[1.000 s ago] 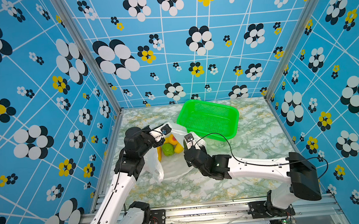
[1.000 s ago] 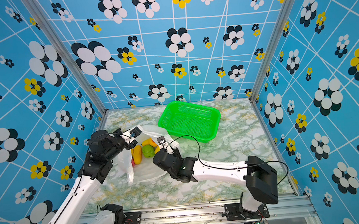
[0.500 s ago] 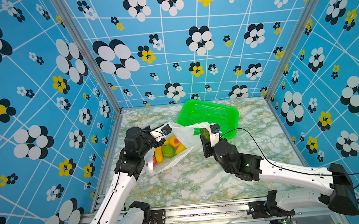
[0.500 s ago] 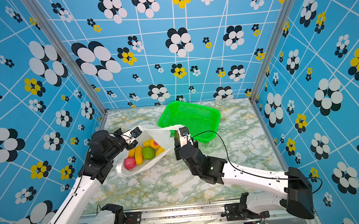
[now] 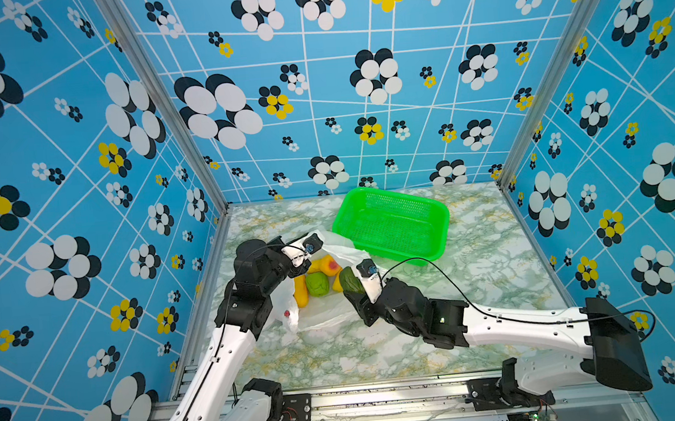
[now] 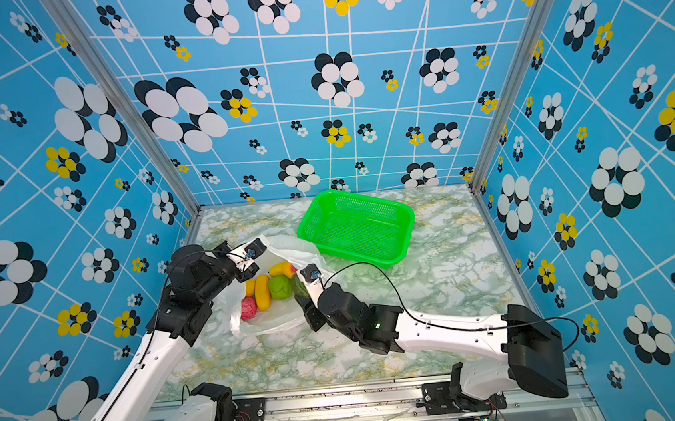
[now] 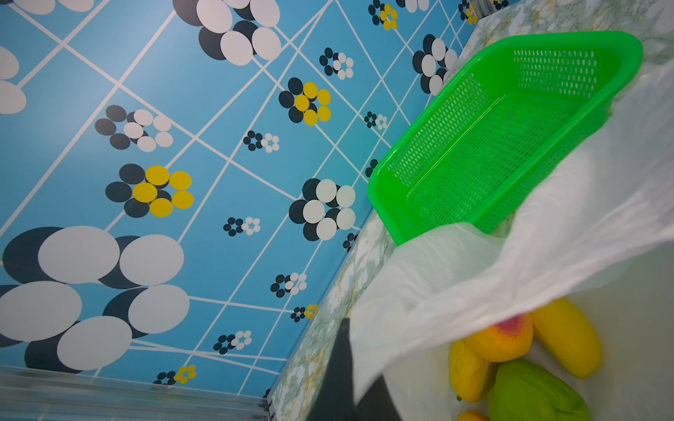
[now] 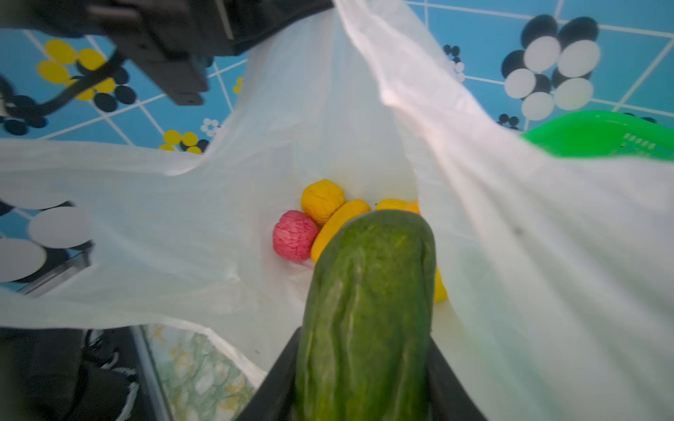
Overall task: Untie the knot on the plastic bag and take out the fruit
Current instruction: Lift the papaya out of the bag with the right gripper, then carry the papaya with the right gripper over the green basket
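long green fruit in right gripper

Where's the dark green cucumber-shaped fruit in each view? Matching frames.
In a top view: dark green fruit just below centre, at the plastic bag's right side.
In a top view: same, slightly left of centre.
Left wrist: not in it.
Right wrist: large in the foreground, held in the right gripper.
Landmark: green basket, in all four.
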{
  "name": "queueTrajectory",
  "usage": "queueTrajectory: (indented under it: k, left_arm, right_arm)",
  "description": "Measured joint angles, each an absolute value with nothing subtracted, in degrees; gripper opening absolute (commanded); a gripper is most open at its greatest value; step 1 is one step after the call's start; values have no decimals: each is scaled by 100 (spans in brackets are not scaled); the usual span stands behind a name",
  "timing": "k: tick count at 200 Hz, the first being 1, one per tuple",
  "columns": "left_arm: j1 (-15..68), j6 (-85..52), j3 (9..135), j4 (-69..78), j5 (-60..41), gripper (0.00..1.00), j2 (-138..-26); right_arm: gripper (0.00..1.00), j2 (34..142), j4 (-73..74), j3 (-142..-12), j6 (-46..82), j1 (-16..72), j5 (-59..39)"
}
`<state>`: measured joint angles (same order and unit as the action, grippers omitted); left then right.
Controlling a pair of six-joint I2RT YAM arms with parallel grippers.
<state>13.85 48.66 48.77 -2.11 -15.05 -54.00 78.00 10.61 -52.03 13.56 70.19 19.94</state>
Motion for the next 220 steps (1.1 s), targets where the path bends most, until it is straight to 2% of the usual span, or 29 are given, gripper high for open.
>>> queueTrajectory:
  k: [25, 50, 82, 96, 123, 147, 161, 170, 181, 204, 220]
  left_arm:
    - [1385, 4847, 4877, -213, -1470, 0, -5400]
    - [1385, 4845, 4882, -213, -1461, 0, -5400]
    - [1459, 4600, 4939, -272, -1485, 0, -5413]
    - [1741, 4584, 5081, -397, -1459, 0, -5470]
    - [2657, 4845, 5225, -692, -1118, 0, -5601]
    - [2832, 4965, 5162, -766, -1039, 0, -5527]
    - [2818, 5050, 4941, -600, -1020, 0, -5369]
    - [2814, 5113, 4816, -578, -1031, 0, -5295]
    - [2812, 5186, 4737, -598, -1046, 0, -5277]
    - [2810, 5271, 4676, -613, -1048, 0, -5227]
    - [2810, 5330, 4571, -580, -1079, 0, -5050]
  right_arm:
    - [12, 7498, 1194, -5175, 1125, 7210, 1632]
    - [10, 6705, 1413, -4923, 886, 7199, 1619]
    - [2, 5531, 1647, -4532, 628, 7157, 2145]
    - [3, 5013, 1658, -4355, 600, 7026, 2585]
    - [3, 4038, 1487, -4088, 823, 6224, 3754]
    - [4, 3623, 1184, -3854, 1424, 5133, 4556]
    - [8, 3859, 943, -3830, 1793, 4558, 4668]
    - [6, 4211, 792, -3883, 1994, 4224, 4613]
    - [0, 4958, 491, -4134, 2228, 3780, 4340]
    - [0, 6825, -156, -5162, 2471, 3087, 3393]
    - [0, 7894, -482, -5841, 2488, 2939, 2919]
